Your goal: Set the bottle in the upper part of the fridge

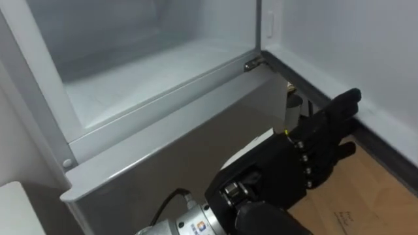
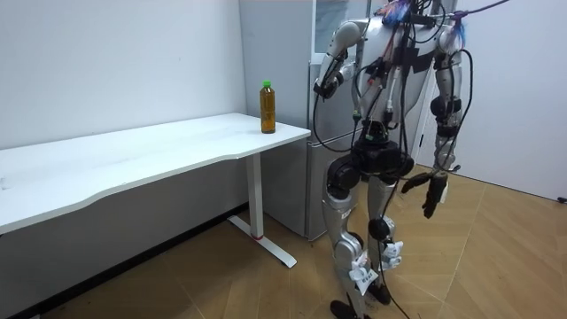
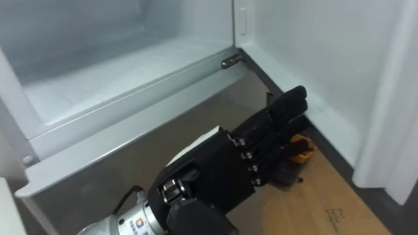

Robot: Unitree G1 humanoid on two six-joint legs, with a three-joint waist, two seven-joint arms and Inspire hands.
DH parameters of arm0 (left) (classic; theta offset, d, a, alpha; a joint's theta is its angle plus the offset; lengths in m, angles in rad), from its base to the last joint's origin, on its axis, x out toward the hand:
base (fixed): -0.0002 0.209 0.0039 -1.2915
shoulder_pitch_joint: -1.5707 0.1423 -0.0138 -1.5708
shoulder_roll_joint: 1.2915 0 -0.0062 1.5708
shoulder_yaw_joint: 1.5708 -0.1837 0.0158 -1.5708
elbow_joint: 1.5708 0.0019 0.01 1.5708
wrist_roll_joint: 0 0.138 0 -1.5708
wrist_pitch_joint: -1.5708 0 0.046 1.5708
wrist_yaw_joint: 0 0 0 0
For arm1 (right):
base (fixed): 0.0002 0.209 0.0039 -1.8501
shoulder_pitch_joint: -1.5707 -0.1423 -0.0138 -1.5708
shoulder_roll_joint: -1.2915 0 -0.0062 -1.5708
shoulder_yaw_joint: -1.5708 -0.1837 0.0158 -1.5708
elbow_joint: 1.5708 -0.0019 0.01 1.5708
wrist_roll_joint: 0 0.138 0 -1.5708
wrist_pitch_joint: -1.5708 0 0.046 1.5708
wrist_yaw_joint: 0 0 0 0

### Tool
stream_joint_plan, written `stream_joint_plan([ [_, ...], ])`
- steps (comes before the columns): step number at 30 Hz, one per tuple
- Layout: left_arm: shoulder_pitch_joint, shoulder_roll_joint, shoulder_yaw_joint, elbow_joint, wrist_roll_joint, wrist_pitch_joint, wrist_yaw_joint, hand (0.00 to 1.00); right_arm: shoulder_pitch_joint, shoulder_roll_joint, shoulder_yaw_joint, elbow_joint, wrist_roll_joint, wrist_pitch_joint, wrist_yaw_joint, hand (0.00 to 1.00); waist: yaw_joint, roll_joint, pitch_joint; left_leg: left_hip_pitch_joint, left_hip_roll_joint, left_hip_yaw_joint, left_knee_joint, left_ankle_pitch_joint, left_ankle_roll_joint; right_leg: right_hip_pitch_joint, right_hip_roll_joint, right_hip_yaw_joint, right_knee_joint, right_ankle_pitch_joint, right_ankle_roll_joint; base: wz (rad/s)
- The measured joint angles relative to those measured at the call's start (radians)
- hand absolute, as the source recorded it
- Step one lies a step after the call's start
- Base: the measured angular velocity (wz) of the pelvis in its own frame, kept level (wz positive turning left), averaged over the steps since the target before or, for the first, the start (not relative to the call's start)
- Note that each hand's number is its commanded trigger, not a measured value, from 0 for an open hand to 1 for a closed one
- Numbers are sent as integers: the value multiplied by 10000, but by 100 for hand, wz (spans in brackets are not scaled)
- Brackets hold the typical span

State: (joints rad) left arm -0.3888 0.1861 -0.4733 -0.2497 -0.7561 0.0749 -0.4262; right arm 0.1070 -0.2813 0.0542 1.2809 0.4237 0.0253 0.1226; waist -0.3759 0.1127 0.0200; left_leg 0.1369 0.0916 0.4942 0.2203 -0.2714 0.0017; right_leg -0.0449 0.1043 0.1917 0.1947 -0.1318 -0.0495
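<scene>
Left hand flat, holds nothing | upper fridge open at 11 o'clock | bottle on table, not picked up yet

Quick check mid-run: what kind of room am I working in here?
Probably an office or lab room, not a kitchen: a long white desk with a bottle on it, a fridge beside it, wood floor.

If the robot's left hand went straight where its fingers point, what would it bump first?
Probably the open white fridge door, just past the black left hand; depth is unclear.
</scene>
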Motion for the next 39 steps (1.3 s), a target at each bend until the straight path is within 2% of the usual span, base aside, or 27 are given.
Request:
stream_joint_plan([
  [6,-1,14,-9,2,-542,0,-3,0,7,-6,1,-21,3,-21,19,0,-64,-106,46,59,96,-5,29,-43,-74,-124,142,-3,113,8,-95,-30],
  [9,-58,8,-17,2,-785,-1,-15,0,-56,-7,13,28,35,-22,41,0,-65,-104,44,39,193,-19,87,-120,-207,-150,224,-36,108,33,-137,-11],
  [18,-447,60,-55,180,-781,1,-45,0,-381,-26,35,21,-7,-24,124,0,-55,-104,44,-141,235,-19,169,-121,-209,-286,177,-336,136,61,-182,4],
  [28,-446,538,-413,346,-646,4,-46,0,-538,-38,52,10,-11,-25,-80,0,16,-108,44,-383,228,-199,137,-105,-236,-286,-19,-1174,126,52,-211,25],
  [35,-444,626,-413,353,-168,3,-39,0,-762,21,60,-12,94,-151,-152,0,152,-132,41,-424,127,-913,-1,-83,-267,-146,-162,-1805,98,53,-211,28],
  [39,-446,635,-383,349,125,-30,6,0,-826,47,132,-9,165,-241,-115,0,515,-143,25,-488,77,-1197,19,-63,-282,-66,-257,-2173,79,51,-208,28],
])
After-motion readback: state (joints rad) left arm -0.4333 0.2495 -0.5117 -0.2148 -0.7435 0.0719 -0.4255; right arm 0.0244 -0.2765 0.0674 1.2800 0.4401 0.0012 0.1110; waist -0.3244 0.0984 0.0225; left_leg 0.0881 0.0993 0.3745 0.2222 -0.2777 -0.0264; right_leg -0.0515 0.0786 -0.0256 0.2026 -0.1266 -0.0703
